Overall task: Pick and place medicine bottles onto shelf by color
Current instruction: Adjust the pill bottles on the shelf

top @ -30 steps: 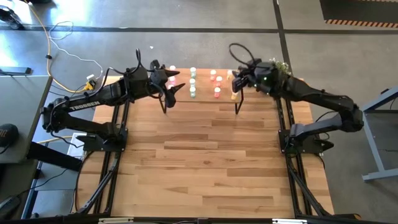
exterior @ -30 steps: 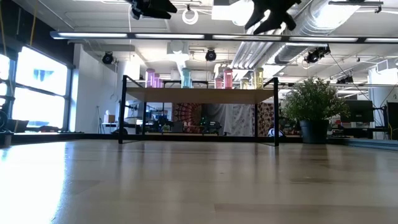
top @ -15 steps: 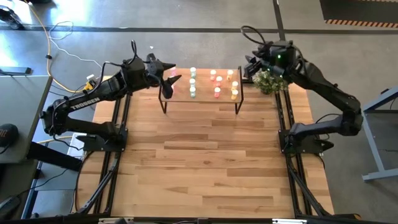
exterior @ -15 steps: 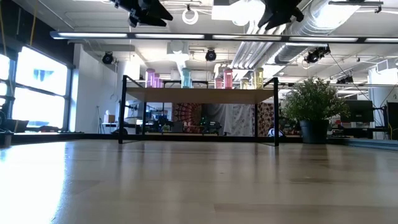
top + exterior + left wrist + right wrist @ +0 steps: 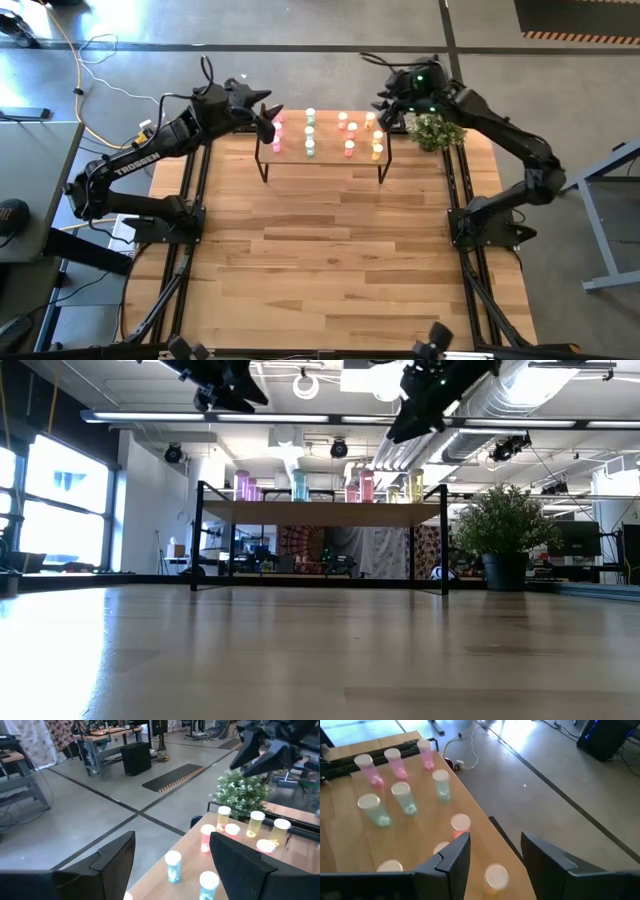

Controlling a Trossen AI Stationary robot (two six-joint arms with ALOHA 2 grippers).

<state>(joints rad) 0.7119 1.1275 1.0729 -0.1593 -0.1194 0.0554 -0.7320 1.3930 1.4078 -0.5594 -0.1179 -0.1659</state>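
The shelf (image 5: 322,160) stands at the table's far edge on thin black legs. The medicine bottles stand upright on its top in groups by color: pink (image 5: 278,127), green (image 5: 310,135), red-orange (image 5: 347,135) and yellow (image 5: 376,138). They also show in the low view, in the order pink (image 5: 241,486) to yellow (image 5: 414,486). My left gripper (image 5: 268,115) hovers open above the shelf's left end, and the bottles show past its fingers (image 5: 172,836). My right gripper (image 5: 385,103) hovers open above the shelf's far right corner, and its wrist view (image 5: 495,836) looks down on the bottles. Neither holds anything.
A small green plant (image 5: 436,130) stands at the table's far right corner, just right of the shelf and under my right arm. Bare wood tabletop (image 5: 320,260) stretches in front of the shelf to the near edge.
My left gripper has swung from over the pink bottles toward the table's far left and has rolled a little. My right gripper has swung from over the shelf's right end toward the far edge and has rolled. Both have stayed open, and no bottle has moved.
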